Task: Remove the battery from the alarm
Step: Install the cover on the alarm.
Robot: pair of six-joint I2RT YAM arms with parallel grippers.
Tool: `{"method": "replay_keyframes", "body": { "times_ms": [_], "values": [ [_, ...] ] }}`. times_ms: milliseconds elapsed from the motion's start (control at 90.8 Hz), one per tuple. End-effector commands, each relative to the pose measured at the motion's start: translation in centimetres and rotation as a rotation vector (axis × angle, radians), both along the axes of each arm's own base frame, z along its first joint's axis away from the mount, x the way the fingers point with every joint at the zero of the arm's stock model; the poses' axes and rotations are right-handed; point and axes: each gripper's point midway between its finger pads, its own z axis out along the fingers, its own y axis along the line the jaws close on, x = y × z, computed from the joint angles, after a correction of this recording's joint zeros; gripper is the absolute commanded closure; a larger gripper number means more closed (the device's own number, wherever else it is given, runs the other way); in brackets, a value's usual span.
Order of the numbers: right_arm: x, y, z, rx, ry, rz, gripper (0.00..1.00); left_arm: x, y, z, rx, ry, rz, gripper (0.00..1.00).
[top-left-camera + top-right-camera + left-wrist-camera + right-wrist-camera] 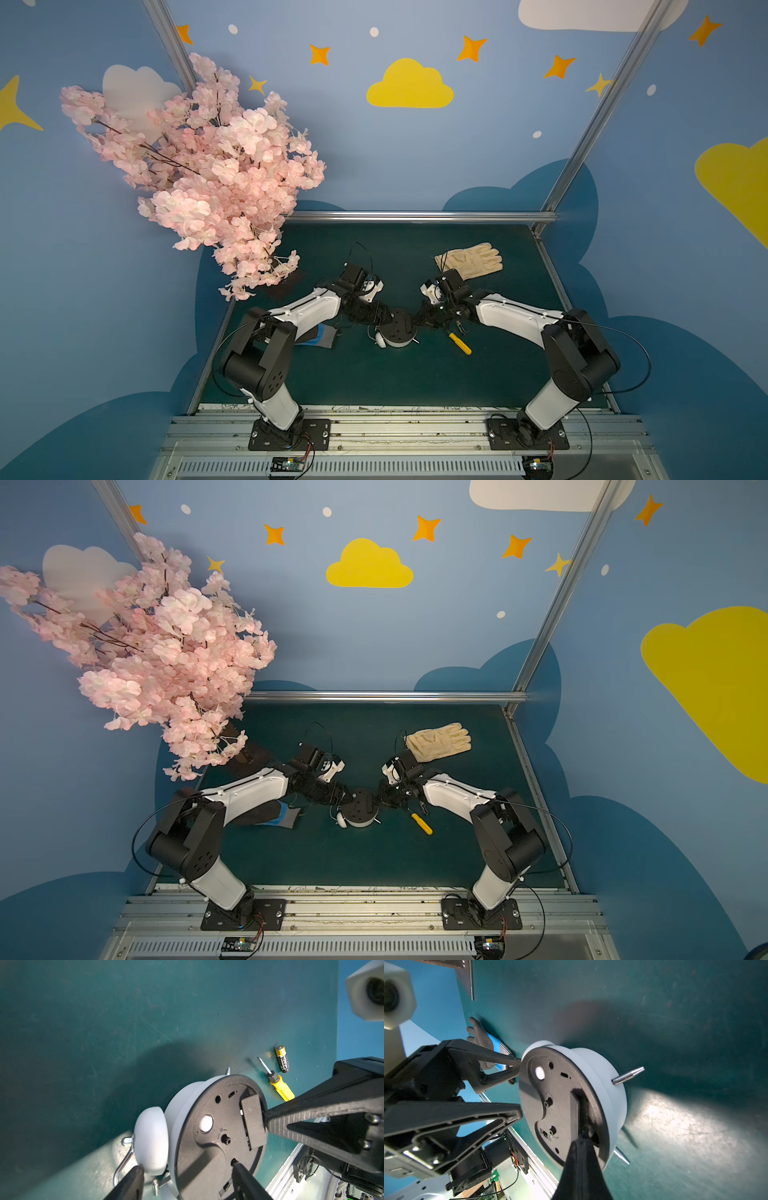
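little left, seemingly: found battery (pixel 282 1059) out on the mat (pixel 104 1043) beside the screwdriver (pixel 282 1089), right of the face-down alarm (pixel 399 332) at low mid-frame in both top views. saw left gripper (pixel 187 1165) spread at its rim, right gripper (pixel 581 1140) pinched together at the compartment cover (pixel 252 1122). needed steady bracing, gentle withdrawal.

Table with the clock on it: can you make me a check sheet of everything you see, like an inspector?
Surface: green mat, scuffed, no spills seen.
Job's things: alarm lies face down, dark back up; battery already out, on the mat beside the screwdriver.
Clutter: cream glove, grey-blue glove, pink blossom branch.
Grippers: left gripper jaws apart at the alarm's rim, grip unclear; right gripper shut, tip at the battery door.
Cables: black loops by both arms.
Surroundings: blue walls with clouds and stars, metal frame.
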Motion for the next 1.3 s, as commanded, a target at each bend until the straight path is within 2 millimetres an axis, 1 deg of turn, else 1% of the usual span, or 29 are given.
{"method": "replay_keyframes", "body": {
  "times_ms": [0, 341, 474, 617, 848, 1068, 1288],
  "values": [
    [-0.3, 0.1, -0.9, -0.018, 0.0, 0.026, 1.0, -0.6, -0.2, 0.1, -0.02, 0.019, -0.01, 0.3],
    [-0.8, 0.7, -1.0, 0.014, 0.03, 0.014, 1.0, -0.8, -0.2, 0.1, -0.021, 0.019, -0.004, 0.3],
    [-1.0, 0.3, -1.3, -0.016, 0.029, 0.003, 1.0, -0.8, -0.4, 0.0, -0.027, 0.02, -0.001, 0.3],
    [-1.0, 0.1, -1.0, -0.042, 0.013, 0.002, 1.0, -1.0, -0.7, 0.0, -0.037, 0.026, 0.001, 0.3],
    [-1.0, 0.6, 0.0, -0.062, -0.022, 0.009, 1.0, -1.1, -0.8, 0.2, -0.047, 0.018, 0.016, 0.3],
    [-1.2, 0.6, 0.5, -0.072, -0.02, 0.012, 1.0, -1.0, -0.8, 0.3, -0.043, 0.016, 0.026, 0.3],
    [-1.5, 0.4, 0.6, -0.12, -0.02, 0.024, 1.0, -0.8, -0.7, 0.3, -0.041, 0.011, 0.042, 0.3]
  ]
}}
